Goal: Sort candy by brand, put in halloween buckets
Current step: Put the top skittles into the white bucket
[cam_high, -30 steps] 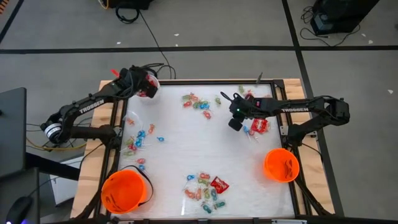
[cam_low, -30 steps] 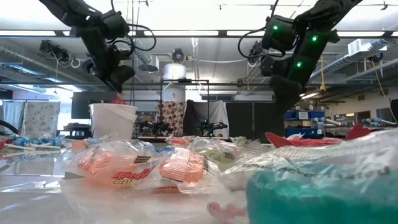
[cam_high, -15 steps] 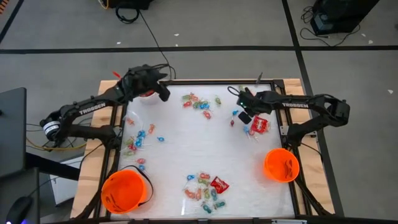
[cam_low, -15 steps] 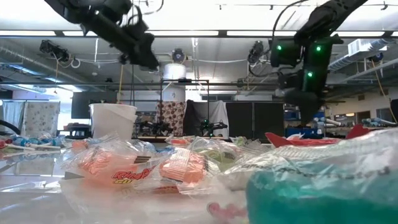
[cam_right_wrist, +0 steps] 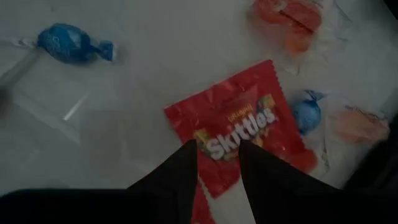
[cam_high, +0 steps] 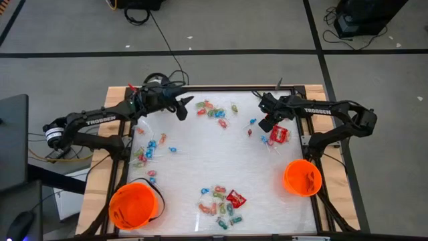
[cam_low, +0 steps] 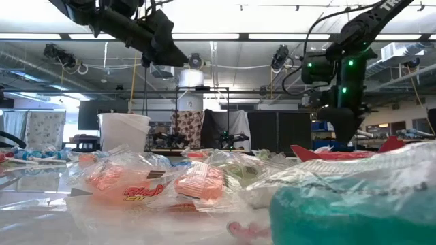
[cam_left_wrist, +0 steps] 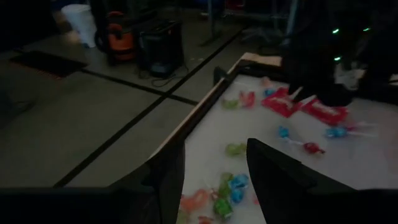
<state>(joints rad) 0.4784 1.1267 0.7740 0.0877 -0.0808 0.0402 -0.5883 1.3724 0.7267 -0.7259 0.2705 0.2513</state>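
Note:
My left gripper (cam_high: 182,107) hangs open and empty over the table's far edge, pointing nearly level at a cluster of pastel candy (cam_high: 211,111). My right gripper (cam_right_wrist: 217,152) points down, open, just above a red Skittles packet (cam_right_wrist: 239,130) that lies flat on the table at the right (cam_high: 279,135); I cannot tell whether its fingertips touch the packet. Blue-wrapped lollipops (cam_right_wrist: 65,42) lie beside the packet. The white pail (cam_low: 124,131) stands at the far left corner. Two orange buckets (cam_high: 134,205) (cam_high: 302,177) stand at the near left and at the right.
More candy lies in a group along the left side (cam_high: 148,151) and in another near the front edge (cam_high: 221,201), the latter with a red packet (cam_high: 235,198). The table's middle is bare white surface. A raised frame (cam_high: 221,86) runs along the far edge.
My left gripper has swung from over the white pail toward the table's right along the far edge, and has tipped up from pointing down to nearly level. My right gripper has gone toward the right edge and down over the red packets, tipping more steeply downward.

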